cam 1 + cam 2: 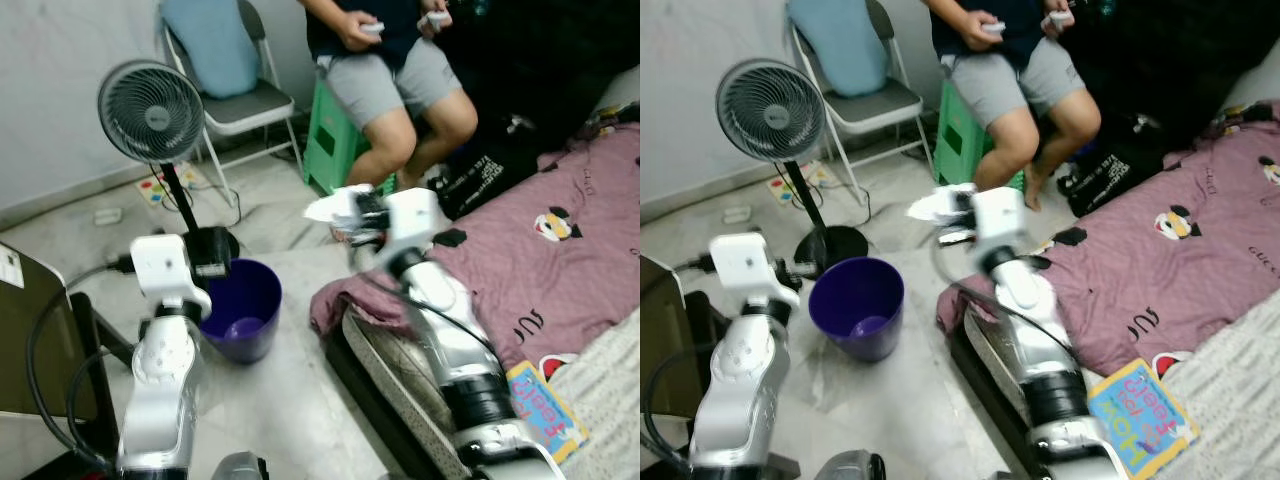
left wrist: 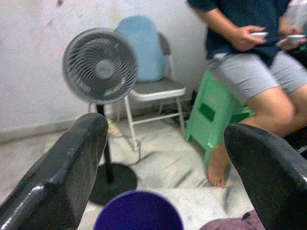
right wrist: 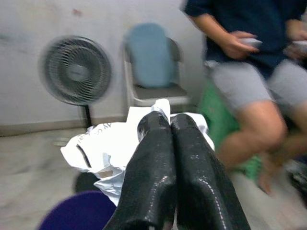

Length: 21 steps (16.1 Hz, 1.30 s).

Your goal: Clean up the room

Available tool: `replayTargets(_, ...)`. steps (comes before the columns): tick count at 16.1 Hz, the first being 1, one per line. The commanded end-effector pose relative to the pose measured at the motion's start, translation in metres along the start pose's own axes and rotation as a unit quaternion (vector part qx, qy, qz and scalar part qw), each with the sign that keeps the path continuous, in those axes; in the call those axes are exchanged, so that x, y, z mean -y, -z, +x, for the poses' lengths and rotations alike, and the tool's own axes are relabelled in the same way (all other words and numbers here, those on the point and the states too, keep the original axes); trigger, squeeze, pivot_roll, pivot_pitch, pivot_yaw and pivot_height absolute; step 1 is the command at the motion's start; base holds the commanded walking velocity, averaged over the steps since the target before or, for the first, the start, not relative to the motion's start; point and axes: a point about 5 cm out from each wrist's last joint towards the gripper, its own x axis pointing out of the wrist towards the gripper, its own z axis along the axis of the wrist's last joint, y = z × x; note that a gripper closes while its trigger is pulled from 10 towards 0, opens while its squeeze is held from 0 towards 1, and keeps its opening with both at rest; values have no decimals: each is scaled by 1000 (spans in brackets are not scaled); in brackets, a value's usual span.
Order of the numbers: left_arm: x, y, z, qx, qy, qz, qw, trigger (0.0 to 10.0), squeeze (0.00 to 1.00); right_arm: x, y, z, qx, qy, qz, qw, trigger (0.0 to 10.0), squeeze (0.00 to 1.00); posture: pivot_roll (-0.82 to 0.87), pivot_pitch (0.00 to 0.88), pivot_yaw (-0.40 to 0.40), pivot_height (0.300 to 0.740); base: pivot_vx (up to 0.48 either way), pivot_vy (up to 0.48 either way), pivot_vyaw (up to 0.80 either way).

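Right gripper (image 3: 170,125): glossy black fingers pinching crumpled white paper (image 3: 103,148), frame centre.
Left gripper (image 2: 163,143): fingers spread wide.
Bin (image 1: 857,305): round purple plastic, lower left.

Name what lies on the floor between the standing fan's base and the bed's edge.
The purple bin stands between the fan's base and the bed, seen in both eye views.

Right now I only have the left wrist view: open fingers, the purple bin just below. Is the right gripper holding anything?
Observer: Yes. The right gripper is shut on a crumpled white paper.
Operator: Is it over the bin?
Observer: No. In the head views it hangs to the right of the bin, nearer the bed.
Operator: Any other clutter?
Observer: A colourful book lies on the bed's near corner.
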Motion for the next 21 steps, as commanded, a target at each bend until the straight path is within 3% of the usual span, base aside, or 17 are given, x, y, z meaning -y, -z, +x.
replayTargets(1, -9, -5, -3, 6, -17, 3, 1000, 10000, 0, -10, -3, 3, 4, -13, 2, 1000, 10000, 0, -65, 0, 6, 740, 0, 0, 800)
replayTargets(6, -2, -5, 0, 4, 8, 14, 1000, 10000, 0, -9, -3, 6, 6, 3, 13, 1000, 10000, 0, -49, 0, 6, 740, 0, 0, 770)
replayTargets(12, -10, -7, -9, 3, 3, 16, 1000, 10000, 0, 13, -4, -8, 3, 53, 25, 998, 10000, 0, -70, 0, 12, 740, 0, 0, 0)
replayTargets(14, -5, -8, -4, 5, 23, 12, 1000, 10000, 0, 7, -4, -5, -1, 37, 2, 999, 10000, 0, -72, 0, 11, 740, 0, 0, 400)
replayTargets(21, -3, -9, -4, 3, 23, 9, 1000, 10000, 0, 3, -6, -3, -4, 20, 7, 1000, 10000, 0, -58, 0, -9, 740, 0, 0, 800)
